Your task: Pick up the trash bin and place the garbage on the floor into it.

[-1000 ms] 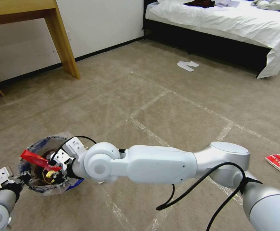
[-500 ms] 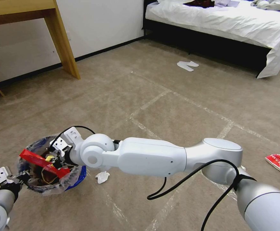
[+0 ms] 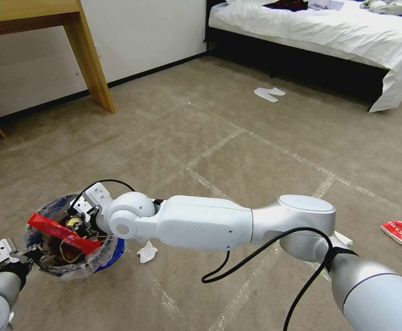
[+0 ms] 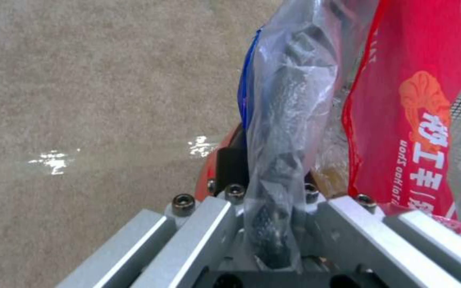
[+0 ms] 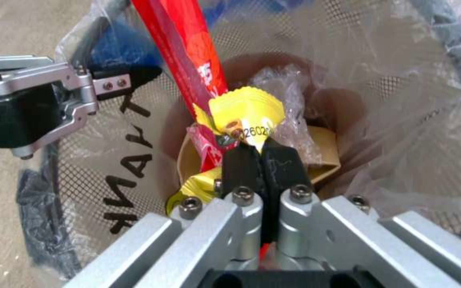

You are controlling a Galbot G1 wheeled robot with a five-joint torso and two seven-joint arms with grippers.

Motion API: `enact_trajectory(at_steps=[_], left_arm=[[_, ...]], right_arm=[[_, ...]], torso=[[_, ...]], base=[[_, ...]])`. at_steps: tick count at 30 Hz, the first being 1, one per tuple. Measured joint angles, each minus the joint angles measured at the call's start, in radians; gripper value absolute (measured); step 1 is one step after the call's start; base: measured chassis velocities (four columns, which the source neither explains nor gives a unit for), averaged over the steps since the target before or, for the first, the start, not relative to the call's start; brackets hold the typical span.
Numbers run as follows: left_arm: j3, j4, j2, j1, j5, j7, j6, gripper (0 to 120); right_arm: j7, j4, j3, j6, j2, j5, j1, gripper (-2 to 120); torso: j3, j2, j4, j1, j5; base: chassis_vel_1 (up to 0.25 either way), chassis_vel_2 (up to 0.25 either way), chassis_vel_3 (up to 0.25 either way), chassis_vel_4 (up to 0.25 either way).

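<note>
My right gripper (image 5: 262, 154) has slid deeper over the trash bin (image 3: 100, 257), jaws pinching the yellow wrapper (image 5: 247, 116). Left gripper (image 4: 273, 192) clamps the bin's rim. Ready to drop.

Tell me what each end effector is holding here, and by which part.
Left end effector: shut on the trash bin, pinching its bag-lined rim. Right end effector: shut on the yellow wrapper by its edge, inside the bin.
</note>
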Motion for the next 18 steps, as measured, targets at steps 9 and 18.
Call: enact_trajectory(at_steps=[9,18], left_arm=[[-0.001,0.002,-0.002,0.0,0.0,0.001,-0.001,0],[-0.002,0.005,-0.002,0.0,0.0,0.002,-0.003,0]], right_arm=[[0.0,-0.001,0.0,0.013,-0.001,-0.008,-0.013,37],[0.0,0.003,0.002,0.026,-0.002,-0.017,-0.016,70]], torso=[[0.0,0.0,0.0,0.0,0.0],[0.0,0.0,0.0,0.0,0.0001]], base=[[0.0,0.0,0.0,0.0],[0.0,0.0,0.0,0.0]])
